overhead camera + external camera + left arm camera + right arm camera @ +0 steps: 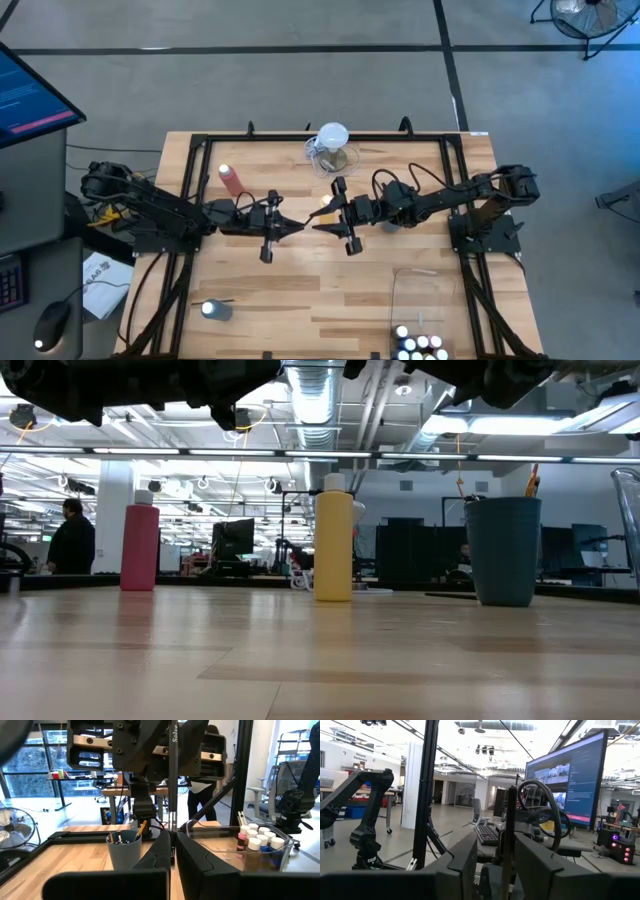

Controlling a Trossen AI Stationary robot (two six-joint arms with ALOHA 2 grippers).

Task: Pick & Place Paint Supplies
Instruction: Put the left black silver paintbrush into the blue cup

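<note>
A thin paintbrush (172,795) is clamped upright in the shut left hand (296,229) just beside the yellow bottle (327,203), for handover to the right hand (322,227), whose fingers stand partly open around it.

The counter (300,290) is pale wood planking edged by a black metal frame (190,190), standing on a grey floor (300,90) crossed by dark lines, with a fan (585,15) at the far corner and a lit monitor (30,95) to one side. Beyond it lies an open workspace with bright ceiling strip lights (500,425), silver ducting (315,395) overhead, a white pillar (115,510), dark desks and screens, and a person (72,540) in dark clothing. Elsewhere show large windows (30,775), a grey office chair (272,795) and a big wall screen (567,780).
</note>
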